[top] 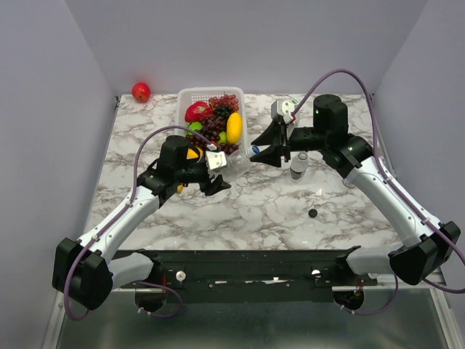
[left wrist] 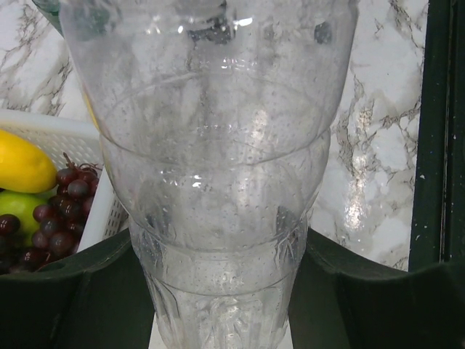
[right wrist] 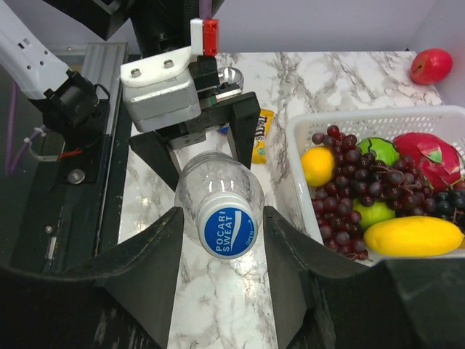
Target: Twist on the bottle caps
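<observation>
Here the left gripper [left wrist: 221, 291] is clamping one clear, ribbed plastic bottle [right wrist: 218, 182] lying level, its arm bending in from the near left. The right gripper [right wrist: 224, 243] is reaching left, fingers standing slightly apart either side of the one round blue cap [right wrist: 227, 233] at that bottle's mouth. One small black cap [top: 312, 213] is lying loose on the marble table [top: 254, 207], near right; a second bottle [top: 298, 166] is standing just beyond it.

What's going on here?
The left gripper holds a clear bottle roughly level, jaws clamped on its body. The right gripper faces its blue cap, jaws either side with slight gaps, not gripping yet. A black cap lies loose on the table; another small bottle stands nearby.
</observation>
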`<action>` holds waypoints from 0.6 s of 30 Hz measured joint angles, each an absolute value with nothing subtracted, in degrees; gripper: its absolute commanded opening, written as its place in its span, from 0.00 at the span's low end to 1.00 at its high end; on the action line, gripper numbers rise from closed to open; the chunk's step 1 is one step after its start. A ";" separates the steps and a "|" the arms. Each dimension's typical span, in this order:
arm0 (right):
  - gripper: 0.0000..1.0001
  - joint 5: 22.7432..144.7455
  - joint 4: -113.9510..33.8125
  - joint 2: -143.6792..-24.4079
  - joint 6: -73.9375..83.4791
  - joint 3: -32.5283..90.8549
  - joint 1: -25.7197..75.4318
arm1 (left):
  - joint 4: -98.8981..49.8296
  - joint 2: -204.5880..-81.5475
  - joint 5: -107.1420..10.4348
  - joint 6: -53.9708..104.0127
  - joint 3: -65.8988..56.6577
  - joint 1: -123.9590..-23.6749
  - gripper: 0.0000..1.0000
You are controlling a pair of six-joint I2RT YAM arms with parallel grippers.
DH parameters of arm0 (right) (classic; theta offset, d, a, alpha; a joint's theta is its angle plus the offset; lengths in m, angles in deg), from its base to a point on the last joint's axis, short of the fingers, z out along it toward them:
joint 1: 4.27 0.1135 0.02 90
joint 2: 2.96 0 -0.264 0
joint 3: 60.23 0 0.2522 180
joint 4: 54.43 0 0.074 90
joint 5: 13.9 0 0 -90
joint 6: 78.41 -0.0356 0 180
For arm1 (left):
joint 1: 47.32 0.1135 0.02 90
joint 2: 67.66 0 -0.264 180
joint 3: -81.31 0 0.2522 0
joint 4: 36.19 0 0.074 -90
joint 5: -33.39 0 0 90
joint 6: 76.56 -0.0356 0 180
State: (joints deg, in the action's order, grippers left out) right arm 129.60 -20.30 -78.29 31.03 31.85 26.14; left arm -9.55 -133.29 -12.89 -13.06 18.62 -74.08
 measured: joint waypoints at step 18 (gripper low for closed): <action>0.36 129.71 -21.88 -78.95 27.66 31.24 26.14 | -10.03 -133.22 -12.91 -12.97 18.36 -74.06 0.00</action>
State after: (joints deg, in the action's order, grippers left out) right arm 129.71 -21.88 -78.95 27.66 31.24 26.14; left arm -10.03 -133.22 -12.91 -12.97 18.36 -74.06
